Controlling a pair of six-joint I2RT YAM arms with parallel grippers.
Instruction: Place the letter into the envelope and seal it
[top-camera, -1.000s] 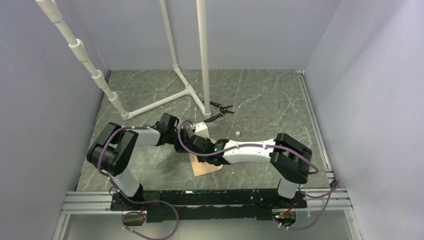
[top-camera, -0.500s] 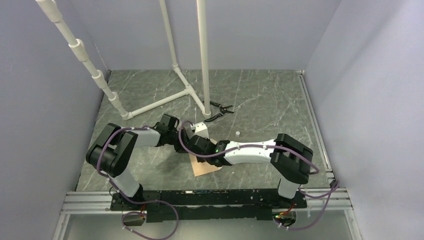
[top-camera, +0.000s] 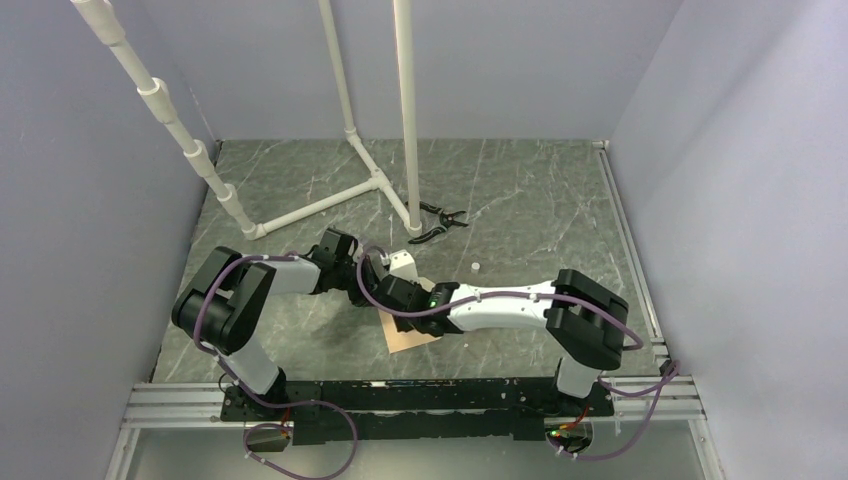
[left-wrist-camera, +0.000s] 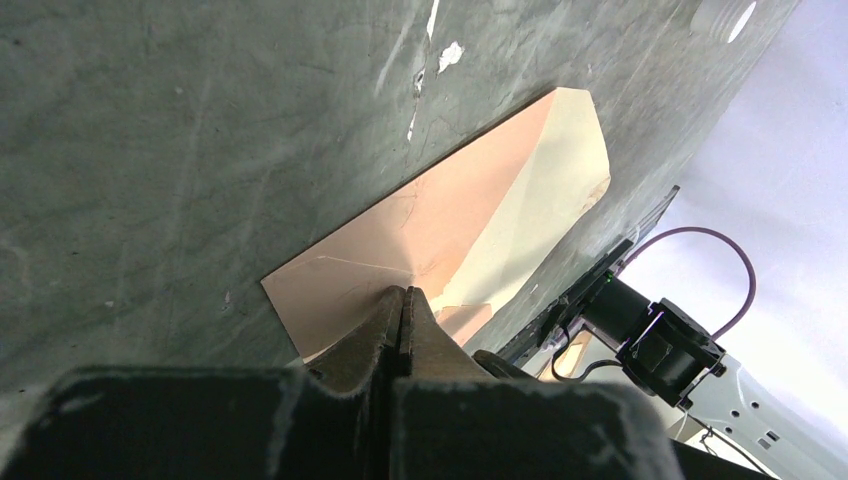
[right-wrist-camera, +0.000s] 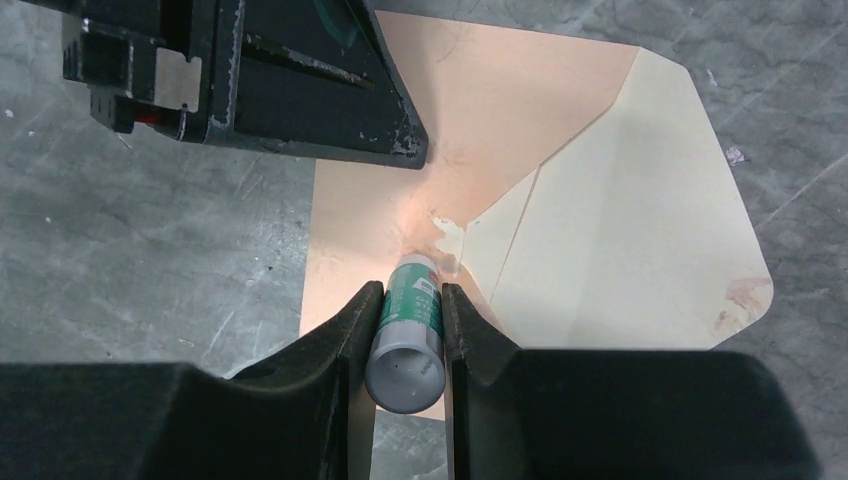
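The peach envelope (right-wrist-camera: 500, 110) lies flat on the table with its flap (right-wrist-camera: 620, 230) open, paler inner side up. It also shows in the top view (top-camera: 412, 338) and the left wrist view (left-wrist-camera: 440, 215). My right gripper (right-wrist-camera: 412, 290) is shut on a green and grey glue stick (right-wrist-camera: 408, 330), whose tip touches the envelope at the flap crease. My left gripper (left-wrist-camera: 402, 295) is shut, with its tips resting on the envelope's body; it shows as a black block in the right wrist view (right-wrist-camera: 300, 70). The letter is hidden.
A white pipe frame (top-camera: 375, 180) stands at the back left. Black pliers (top-camera: 440, 222) and a small white cap (top-camera: 475, 267) lie behind the envelope. Both arms (top-camera: 500, 300) cross over the middle of the table.
My right arm has shifted slightly toward me over the envelope with the glue stick. The left arm has stayed put.
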